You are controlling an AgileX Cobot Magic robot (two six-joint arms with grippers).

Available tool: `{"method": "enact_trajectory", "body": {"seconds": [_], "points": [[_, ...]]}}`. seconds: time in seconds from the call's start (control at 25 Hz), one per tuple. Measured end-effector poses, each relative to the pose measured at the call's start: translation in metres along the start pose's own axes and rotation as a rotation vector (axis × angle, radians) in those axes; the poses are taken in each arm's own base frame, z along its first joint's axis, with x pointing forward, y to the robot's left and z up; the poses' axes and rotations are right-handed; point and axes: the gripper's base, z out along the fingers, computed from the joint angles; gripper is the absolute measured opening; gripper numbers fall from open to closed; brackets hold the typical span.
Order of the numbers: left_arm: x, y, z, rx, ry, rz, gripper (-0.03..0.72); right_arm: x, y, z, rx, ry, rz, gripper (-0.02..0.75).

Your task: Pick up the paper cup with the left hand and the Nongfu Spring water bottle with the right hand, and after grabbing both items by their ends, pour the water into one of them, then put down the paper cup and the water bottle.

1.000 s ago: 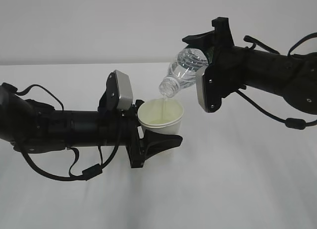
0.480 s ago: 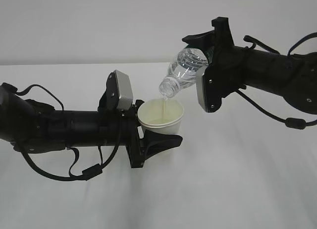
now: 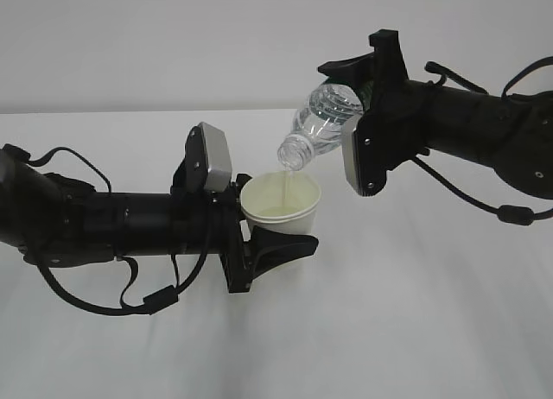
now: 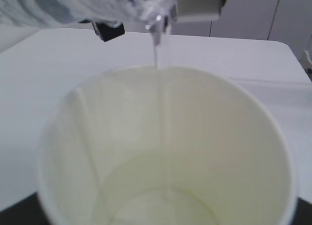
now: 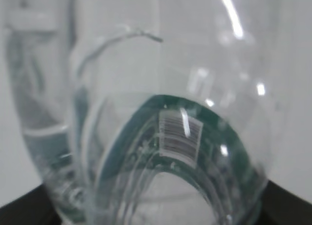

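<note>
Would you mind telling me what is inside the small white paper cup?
The small white paper cup holds shallow, pale yellowish water, with a thin stream falling in; its bottom is partly visible at the frame's lower edge.

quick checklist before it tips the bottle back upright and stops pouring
1. Left claw grips the paper cup: ok.
2. Right claw holds the water bottle: ok.
3. Bottle mouth above the cup opening: ok.
4. The water stream falls inside the rim, no spill seen on the table: ok.
5. Cup fill level well below the rim: ok.
6. Water left in the bottle: yes.
</note>
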Motion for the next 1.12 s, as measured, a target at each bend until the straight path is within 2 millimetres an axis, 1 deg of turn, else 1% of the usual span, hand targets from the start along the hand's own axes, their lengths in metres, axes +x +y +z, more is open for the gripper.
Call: {"method": "enact_trajectory", "body": {"seconds": [1.12], "points": [[0.0001, -0.0003, 0.0, 0.003, 0.002, 0.002, 0.484, 0.0, -0.0001, 0.0, 0.001, 0.0, -0.002, 0.484]]}}
